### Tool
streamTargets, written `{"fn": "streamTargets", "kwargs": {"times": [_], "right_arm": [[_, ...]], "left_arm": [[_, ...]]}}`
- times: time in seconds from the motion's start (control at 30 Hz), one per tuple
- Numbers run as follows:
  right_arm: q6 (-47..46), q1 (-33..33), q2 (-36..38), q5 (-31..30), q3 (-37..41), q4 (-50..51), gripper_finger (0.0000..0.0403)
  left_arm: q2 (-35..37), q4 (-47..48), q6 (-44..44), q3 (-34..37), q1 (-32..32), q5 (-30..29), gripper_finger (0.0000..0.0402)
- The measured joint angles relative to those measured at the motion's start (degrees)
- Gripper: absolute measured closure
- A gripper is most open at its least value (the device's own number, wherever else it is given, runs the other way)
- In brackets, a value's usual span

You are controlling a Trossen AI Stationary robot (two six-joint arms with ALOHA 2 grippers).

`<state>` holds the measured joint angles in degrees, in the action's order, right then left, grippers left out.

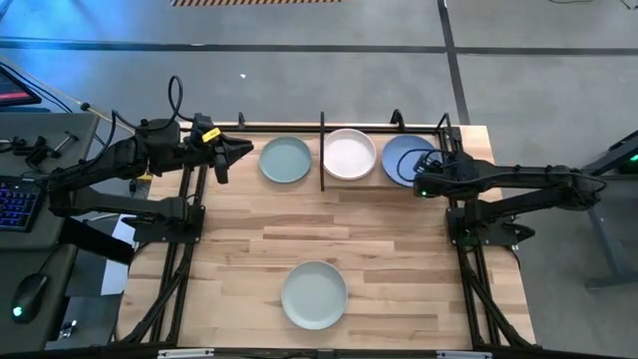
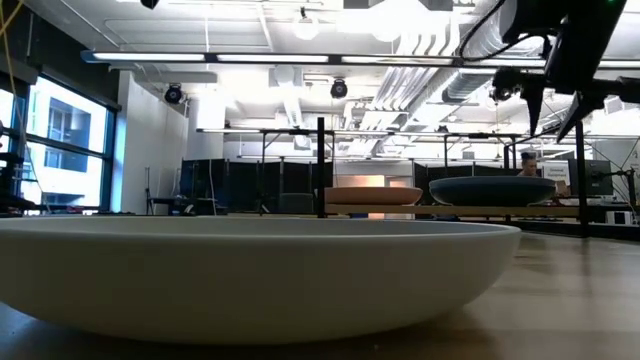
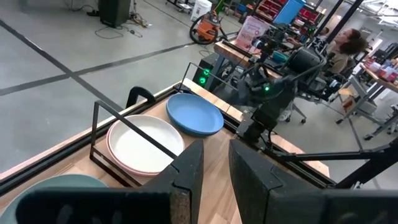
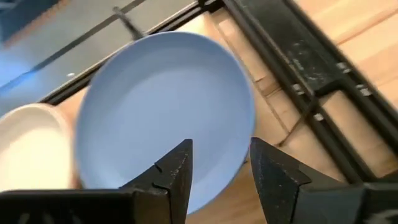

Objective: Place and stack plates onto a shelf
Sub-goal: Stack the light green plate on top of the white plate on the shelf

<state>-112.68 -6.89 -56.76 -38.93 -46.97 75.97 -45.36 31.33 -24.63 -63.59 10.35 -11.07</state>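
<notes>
The shelf (image 1: 322, 150) of black rods stands along the table's far edge. In it lie a grey-green plate (image 1: 286, 160), a white plate (image 1: 349, 155) resting on a pink one (image 3: 124, 163), and a blue plate (image 1: 399, 157). A pale plate (image 1: 314, 294) lies flat near the table's near edge and fills the low view (image 2: 250, 270). My right gripper (image 4: 221, 168) is open and hovers over the blue plate's (image 4: 161, 118) right rim, touching nothing. My left gripper (image 1: 244, 152) is open, just left of the grey-green plate (image 3: 56, 193).
Black frame rails (image 1: 184, 239) run along the table's left and right (image 1: 469, 249) sides. The shelf's upright rods (image 3: 137, 127) separate its bays. Bare wood (image 1: 319, 224) lies between the shelf and the near plate. A person (image 3: 348, 46) sits beyond the table.
</notes>
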Motion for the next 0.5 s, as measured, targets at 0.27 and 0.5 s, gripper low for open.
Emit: {"fn": "streamTargets", "kwargs": {"times": [0.27, 0.5], "right_arm": [[21.3, 0.7, 4.8, 1.3, 0.0, -16.1, 0.0263], [51.5, 0.7, 2.2, 16.9, 0.0, -46.6, 0.0263]], "left_arm": [[0.0, 0.0, 1.2, 0.0, 0.0, 0.0, 0.0336], [-0.4, -2.5, 7.2, 0.0, 0.0, 0.2, 0.0336]]}}
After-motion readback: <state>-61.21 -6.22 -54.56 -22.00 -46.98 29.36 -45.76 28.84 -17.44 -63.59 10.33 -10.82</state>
